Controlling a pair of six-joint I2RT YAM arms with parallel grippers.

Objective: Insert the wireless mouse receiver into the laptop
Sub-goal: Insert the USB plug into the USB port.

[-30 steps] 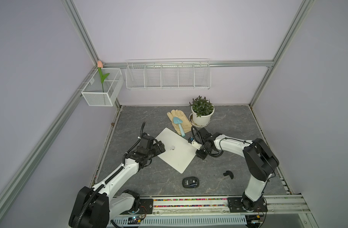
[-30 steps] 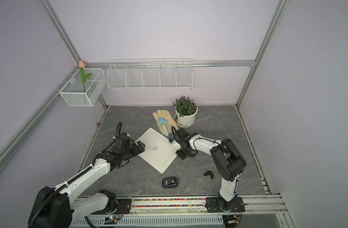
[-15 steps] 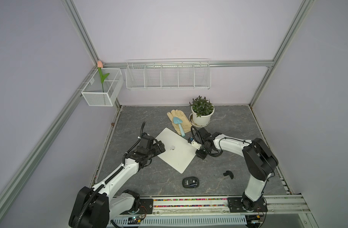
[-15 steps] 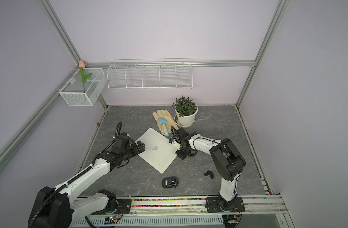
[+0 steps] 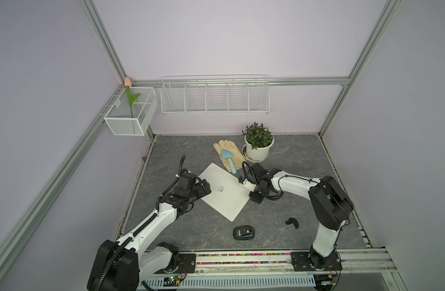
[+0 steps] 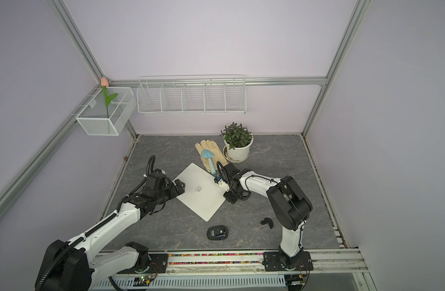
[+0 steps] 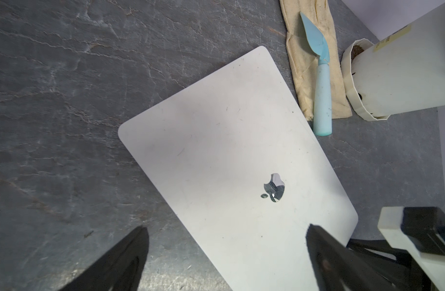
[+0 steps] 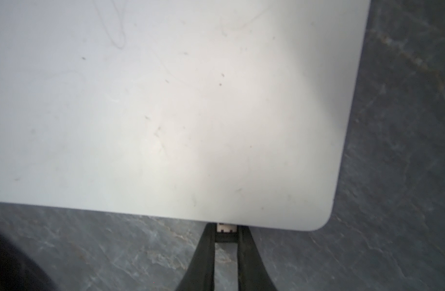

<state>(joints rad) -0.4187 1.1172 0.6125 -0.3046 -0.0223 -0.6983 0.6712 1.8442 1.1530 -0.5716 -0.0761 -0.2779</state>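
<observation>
The closed silver-white laptop (image 5: 224, 194) (image 6: 201, 194) lies at an angle mid-table, its apple logo (image 7: 274, 187) facing up. My right gripper (image 8: 226, 230) (image 5: 252, 200) (image 6: 229, 199) is shut on the small receiver (image 8: 226, 228) and holds it against the laptop's (image 8: 166, 100) short side, close to a corner. The lid rim hides the tip of the plug. My left gripper (image 7: 226, 228) (image 5: 206, 187) stands open over the laptop's (image 7: 229, 163) opposite edge, holding nothing. The black wireless mouse (image 5: 244, 233) (image 6: 217, 232) lies near the front, and its cover piece (image 5: 292, 223) lies to its right.
A tan glove (image 5: 229, 151) with a blue trowel (image 5: 229, 160) on it lies behind the laptop. A white plant pot (image 5: 258, 148) stands beside them. Wire baskets (image 5: 213, 97) hang on the back wall. The arms' base rail (image 5: 241, 259) runs along the front.
</observation>
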